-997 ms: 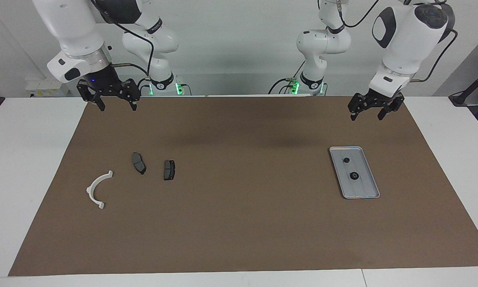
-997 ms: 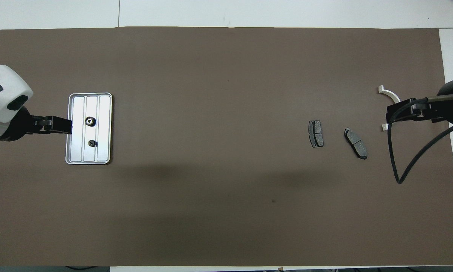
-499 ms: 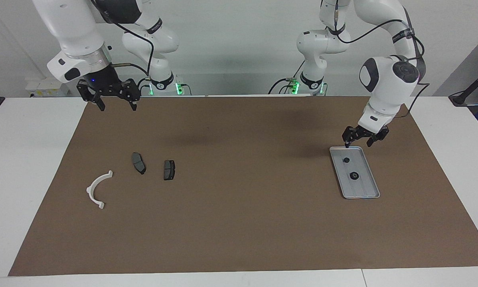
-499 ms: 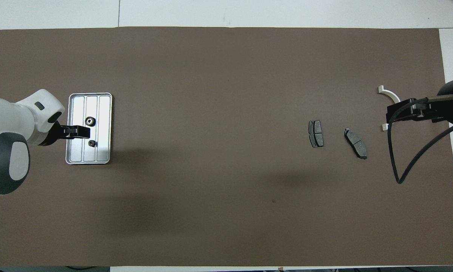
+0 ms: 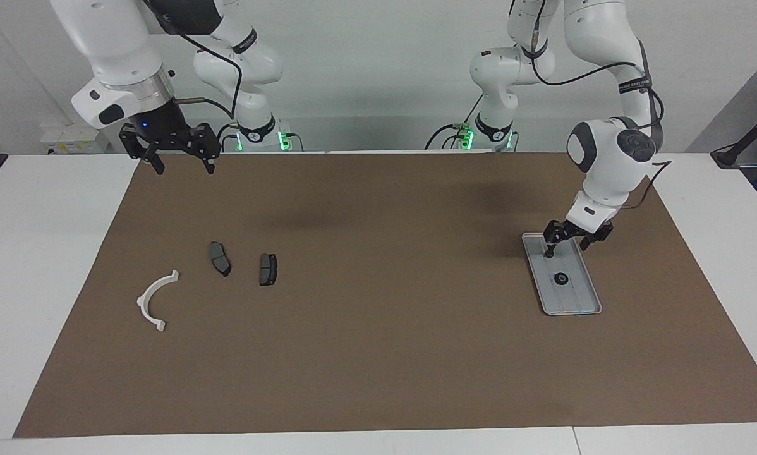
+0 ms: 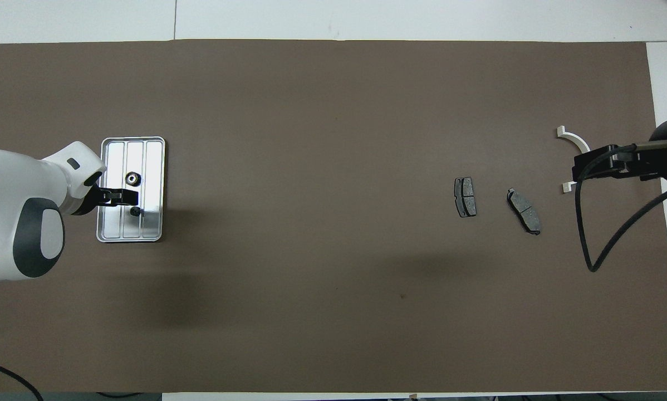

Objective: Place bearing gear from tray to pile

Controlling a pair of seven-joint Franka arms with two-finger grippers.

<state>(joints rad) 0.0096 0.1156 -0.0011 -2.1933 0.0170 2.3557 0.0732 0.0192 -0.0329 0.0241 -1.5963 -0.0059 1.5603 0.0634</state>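
Facing view: left gripper (image 5: 566,244) over tray (image 5: 579,297).

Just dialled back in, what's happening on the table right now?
The left gripper is coming down over the shallow silver-grey metal tray, towards the small dark gear part nearer the robots; a grip isn't visible. A second dark round part lies in the tray. The white semicircular bracket and two dark grey pads lie toward the right arm's end. The right gripper waits, open.
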